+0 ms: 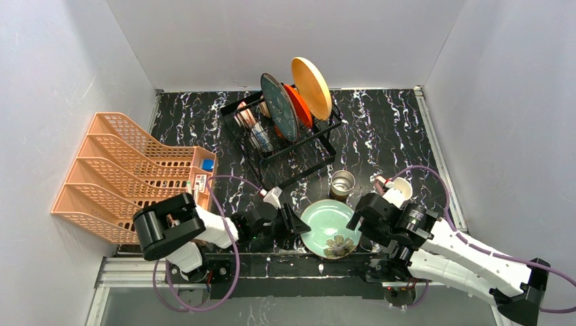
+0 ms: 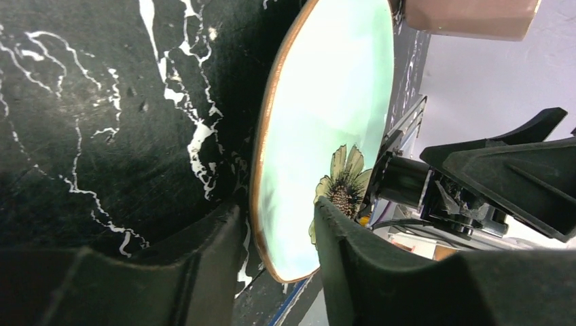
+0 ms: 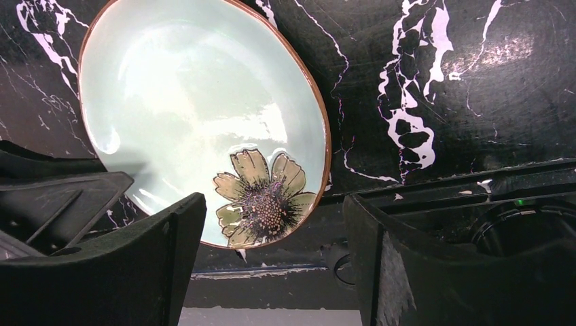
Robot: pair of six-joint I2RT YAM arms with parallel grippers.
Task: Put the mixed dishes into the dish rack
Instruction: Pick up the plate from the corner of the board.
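Black two-fingered left hand (image 2: 277, 207) straddles the near-left rim of a round, pale green ceramic plate (image 1: 326, 224) with a brown edge and a painted flower. One finger sits below the rim and one over the glazed face. The fingers are partly drawn in, and whether they already pinch the rim cannot be told. The right hand (image 3: 272, 200), fingers spread wide and holding nothing, hovers at the plate's opposite, flower-bearing side.

Both hands work over a black, white-veined marble-look table (image 1: 380, 136). Ahead of them, beyond the plate, stands the black thin-wire dish rack (image 1: 299, 151), already holding a grey-green plate (image 1: 280, 105), a red-orange plate (image 1: 299, 105) and a yellow plate (image 1: 311, 87) on edge. An orange plastic lattice rack (image 1: 129, 173) sits well out to the left hand's left. The pale green plate lies flat between the two hands, its flowered edge close to the table's near edge. A small steel cup (image 1: 342, 183) stands just beyond it, toward the rack.

With the left hand on the rim, the lift looks to be its job. The plate would need tipping upright before it goes forward into a slot.
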